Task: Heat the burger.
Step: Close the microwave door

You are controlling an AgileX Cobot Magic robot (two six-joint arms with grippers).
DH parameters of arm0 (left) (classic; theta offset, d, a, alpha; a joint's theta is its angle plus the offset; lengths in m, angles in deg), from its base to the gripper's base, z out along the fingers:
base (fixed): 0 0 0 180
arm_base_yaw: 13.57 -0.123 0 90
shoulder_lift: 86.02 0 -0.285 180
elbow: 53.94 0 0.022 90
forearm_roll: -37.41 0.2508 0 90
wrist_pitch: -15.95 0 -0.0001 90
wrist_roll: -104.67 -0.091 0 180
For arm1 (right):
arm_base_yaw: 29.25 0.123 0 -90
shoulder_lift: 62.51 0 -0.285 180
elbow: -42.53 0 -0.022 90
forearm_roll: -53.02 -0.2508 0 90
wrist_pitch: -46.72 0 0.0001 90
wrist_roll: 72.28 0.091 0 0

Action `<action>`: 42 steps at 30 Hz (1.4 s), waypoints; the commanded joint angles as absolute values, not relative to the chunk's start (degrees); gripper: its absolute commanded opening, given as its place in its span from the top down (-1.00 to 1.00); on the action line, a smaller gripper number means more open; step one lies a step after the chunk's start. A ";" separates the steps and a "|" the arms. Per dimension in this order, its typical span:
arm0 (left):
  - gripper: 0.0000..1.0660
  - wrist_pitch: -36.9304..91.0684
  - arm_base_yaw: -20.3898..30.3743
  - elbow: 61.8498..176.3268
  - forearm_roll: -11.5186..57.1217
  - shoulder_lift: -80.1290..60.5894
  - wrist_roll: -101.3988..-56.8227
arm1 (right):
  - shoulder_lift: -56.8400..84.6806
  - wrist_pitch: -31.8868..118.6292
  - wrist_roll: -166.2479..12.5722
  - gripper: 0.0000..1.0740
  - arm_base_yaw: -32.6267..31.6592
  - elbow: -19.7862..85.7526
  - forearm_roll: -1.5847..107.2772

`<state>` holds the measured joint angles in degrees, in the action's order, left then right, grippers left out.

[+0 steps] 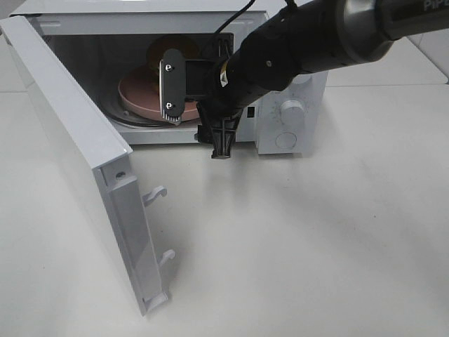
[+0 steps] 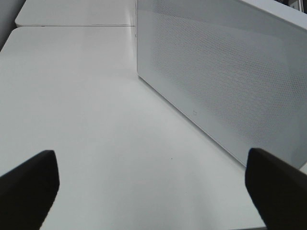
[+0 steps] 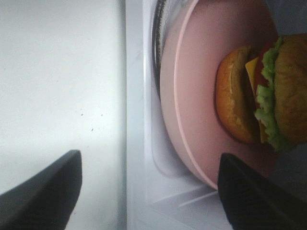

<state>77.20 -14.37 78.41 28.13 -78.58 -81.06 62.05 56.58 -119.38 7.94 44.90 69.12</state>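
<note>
The burger (image 3: 261, 96) sits on a round pink plate (image 3: 192, 86) inside the open microwave (image 1: 291, 112). It has a golden bun, green lettuce and yellow cheese. In the high view only the burger's bun top (image 1: 160, 48) shows behind my right gripper (image 1: 198, 116). That gripper (image 3: 149, 158) is at the oven's mouth, rolled sideways and open. One finger is over the plate's edge, the other over the table, and nothing is between them. My left gripper (image 2: 151, 160) stands open over bare table beside the microwave door's perforated face (image 2: 220, 76).
The microwave door (image 1: 77, 154) is swung wide open toward the front left, its latch hooks (image 1: 156, 193) sticking out. The control knob (image 1: 291, 111) is on the right of the oven front. White table (image 1: 316, 239) spreads in front.
</note>
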 commanded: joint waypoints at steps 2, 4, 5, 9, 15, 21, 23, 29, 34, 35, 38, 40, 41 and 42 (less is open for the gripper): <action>-0.83 77.32 -14.14 78.35 28.02 -78.75 -80.77 | 57.52 54.34 -119.09 -0.42 7.94 39.69 68.95; -0.83 77.32 -14.14 78.35 28.02 -78.75 -80.77 | 56.55 54.06 -118.92 -0.42 7.94 38.37 68.95; -0.83 77.32 -14.14 78.35 28.02 -78.75 -80.77 | 54.71 53.54 -118.00 -0.42 7.94 35.79 68.95; -0.83 77.32 -14.14 78.35 28.02 -78.75 -80.77 | 51.16 53.43 -115.25 -0.42 7.94 32.30 68.09; -0.83 77.32 -14.14 78.35 28.02 -78.75 -80.77 | 42.91 53.48 -107.06 -0.42 7.94 23.99 67.40; -0.83 77.32 -14.14 78.35 28.02 -78.75 -80.77 | 33.86 55.60 -96.58 -0.42 7.94 15.68 67.40; -0.83 77.32 -14.14 78.35 28.02 -78.75 -80.77 | 32.71 56.81 -94.34 -0.42 7.94 14.65 67.40; -0.83 77.32 -14.14 78.35 28.02 -78.75 -80.77 | 23.03 70.33 -77.73 -0.42 7.94 10.64 67.40; -0.83 77.32 -14.14 78.35 28.02 -78.75 -80.77 | 17.30 82.42 -68.85 -0.42 7.94 10.70 67.40; -0.83 77.32 -14.14 78.35 28.02 -78.75 -80.77 | 14.67 87.57 -67.18 -0.42 7.94 10.70 67.40; -0.83 77.32 -14.14 78.35 28.02 -78.75 -80.77 | 11.97 92.22 -66.78 -0.42 7.94 10.70 67.40; -0.83 77.32 -14.14 78.35 28.02 -78.75 -80.77 | 7.39 98.00 -66.44 -0.42 7.94 10.70 67.40; -0.83 77.32 -14.14 78.35 28.02 -78.75 -80.77 | 7.39 98.00 -66.44 -0.42 7.94 10.70 67.40; -0.83 77.32 -14.14 78.35 28.02 -78.75 -80.77 | 4.58 101.56 -66.44 -0.42 7.94 10.70 67.40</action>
